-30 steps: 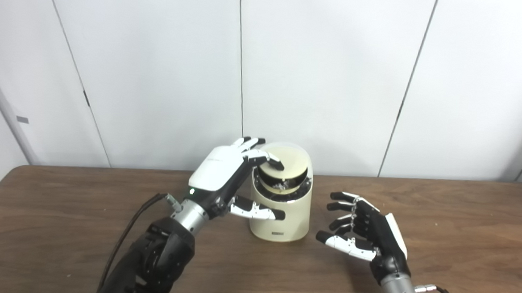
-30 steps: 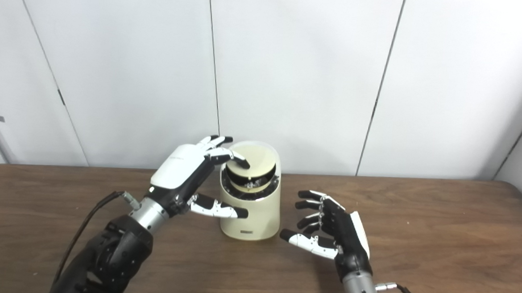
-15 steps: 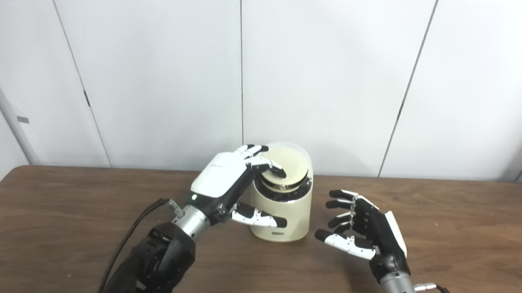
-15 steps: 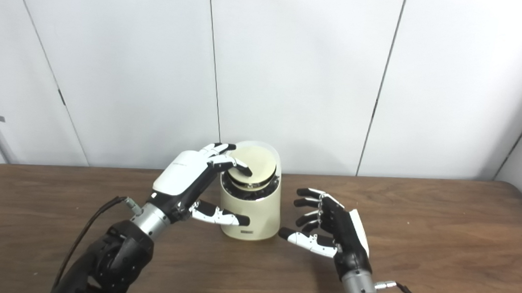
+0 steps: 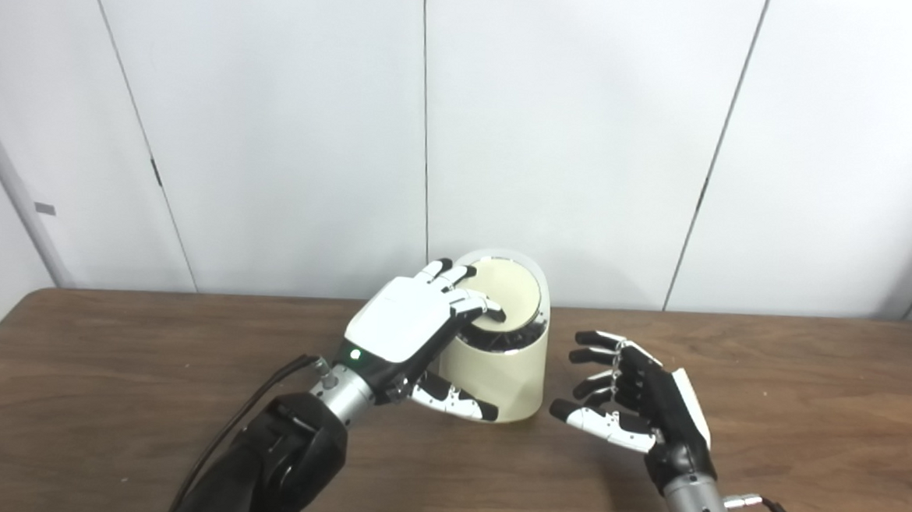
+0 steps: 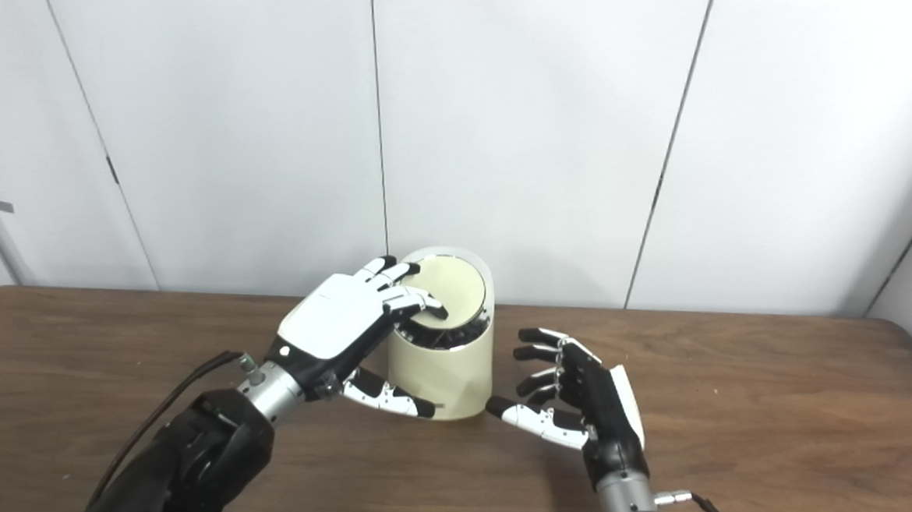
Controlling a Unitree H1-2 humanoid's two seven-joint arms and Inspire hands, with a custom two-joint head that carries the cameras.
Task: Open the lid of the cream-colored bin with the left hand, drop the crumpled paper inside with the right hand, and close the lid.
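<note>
On table [image 5: 107, 362], left hand [image 5: 405, 331] fingers [image 5: 478, 307] press lid [image 5: 505, 290]; right hand [image 5: 643, 410] spread, empty.

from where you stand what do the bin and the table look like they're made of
The bin looks like smooth moulded plastic, cream, matte with a soft sheen; its lid matches, with a shiny, metallic-looking ring at the rim, though that could be chromed plastic. The table shows dark brown wood grain with a flat, even surface, so it may be solid wood, veneer or laminate.
</note>
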